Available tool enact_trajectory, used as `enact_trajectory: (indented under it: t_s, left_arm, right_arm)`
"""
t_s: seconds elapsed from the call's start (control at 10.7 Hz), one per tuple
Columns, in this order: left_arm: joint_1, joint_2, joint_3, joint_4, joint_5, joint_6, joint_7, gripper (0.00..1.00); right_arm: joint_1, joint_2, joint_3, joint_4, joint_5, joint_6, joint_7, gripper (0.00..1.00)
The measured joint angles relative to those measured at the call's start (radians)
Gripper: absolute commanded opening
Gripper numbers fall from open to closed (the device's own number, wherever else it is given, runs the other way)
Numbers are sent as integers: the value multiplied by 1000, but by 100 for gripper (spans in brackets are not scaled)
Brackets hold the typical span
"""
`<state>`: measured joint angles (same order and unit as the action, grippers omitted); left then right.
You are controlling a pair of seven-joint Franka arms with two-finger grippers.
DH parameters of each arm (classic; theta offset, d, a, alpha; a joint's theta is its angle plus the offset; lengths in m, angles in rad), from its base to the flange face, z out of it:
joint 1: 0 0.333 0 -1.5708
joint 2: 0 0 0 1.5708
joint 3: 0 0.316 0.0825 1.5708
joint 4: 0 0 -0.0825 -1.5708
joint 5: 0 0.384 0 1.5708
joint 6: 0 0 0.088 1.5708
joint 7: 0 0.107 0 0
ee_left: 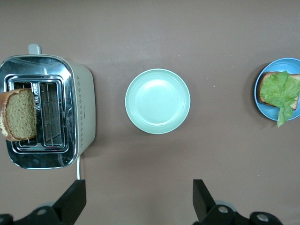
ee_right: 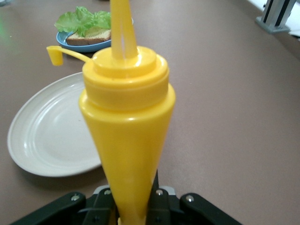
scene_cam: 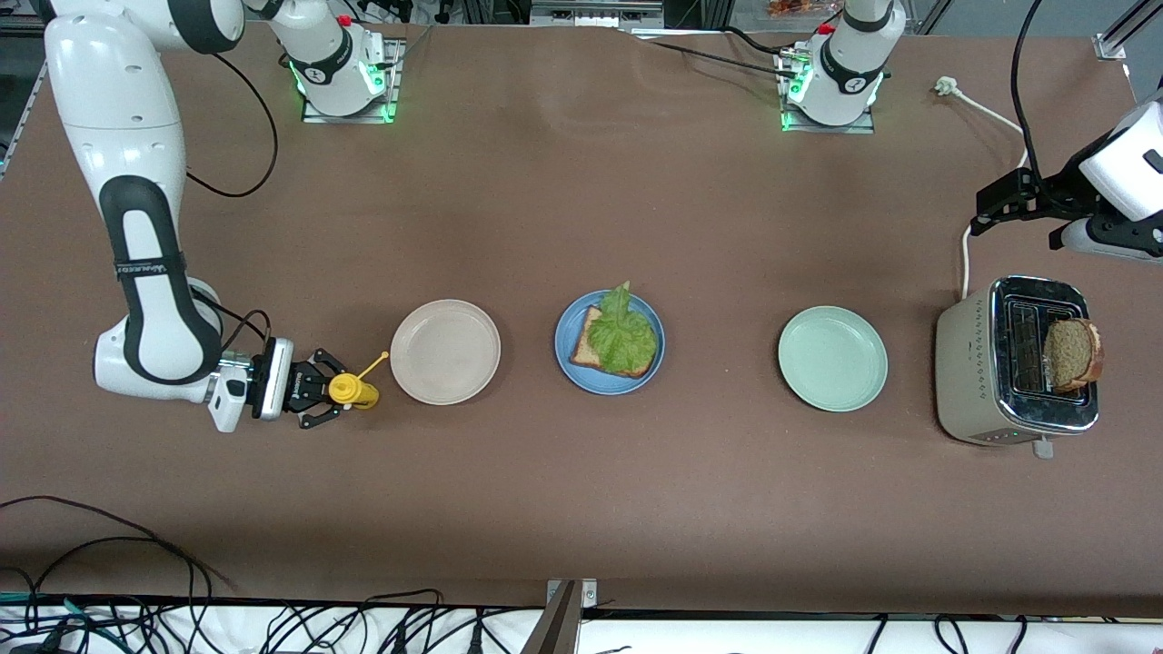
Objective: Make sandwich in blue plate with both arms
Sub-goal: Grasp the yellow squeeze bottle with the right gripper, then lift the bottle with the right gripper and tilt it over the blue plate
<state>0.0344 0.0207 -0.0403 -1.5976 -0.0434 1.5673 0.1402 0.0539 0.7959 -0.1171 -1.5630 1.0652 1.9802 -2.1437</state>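
Fingers of the right gripper [scene_cam: 329, 391] are pinching a yellow plastic squeeze bottle [scene_cam: 352, 391] beside the round beige plate [scene_cam: 445, 351]. The round sky-blue plate [scene_cam: 610, 342] is sitting mid-table, carrying one brown bread slice [scene_cam: 591, 345] under frilly green lettuce [scene_cam: 623, 333]. The left gripper [ee_left: 138, 199] is hanging spread apart above the table near the cream toaster [scene_cam: 1016, 361], which is holding another brown bread slice [scene_cam: 1072, 352].

Front high overview; all views share blue plate [scene_cam: 568, 350].

The right gripper [scene_cam: 334, 392], at the front view's lower left, pinches a yellow bottle [scene_cam: 352, 391]; the left gripper [ee_left: 139, 201], upper right, hangs with fingers spread.
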Motion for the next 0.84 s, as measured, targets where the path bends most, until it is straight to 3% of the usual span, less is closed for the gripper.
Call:
enact_trajectory:
  t_s: [0.28,0.84]
  left_arm:
    - [0,0,-1,0,0,0,0,100]
    - [0,0,-1,0,0,0,0,100]
  right_arm:
    - [143,-88,-110,7,-160,0,276,0]
    - [629,-165,-453,7,-424,-3,786,0]
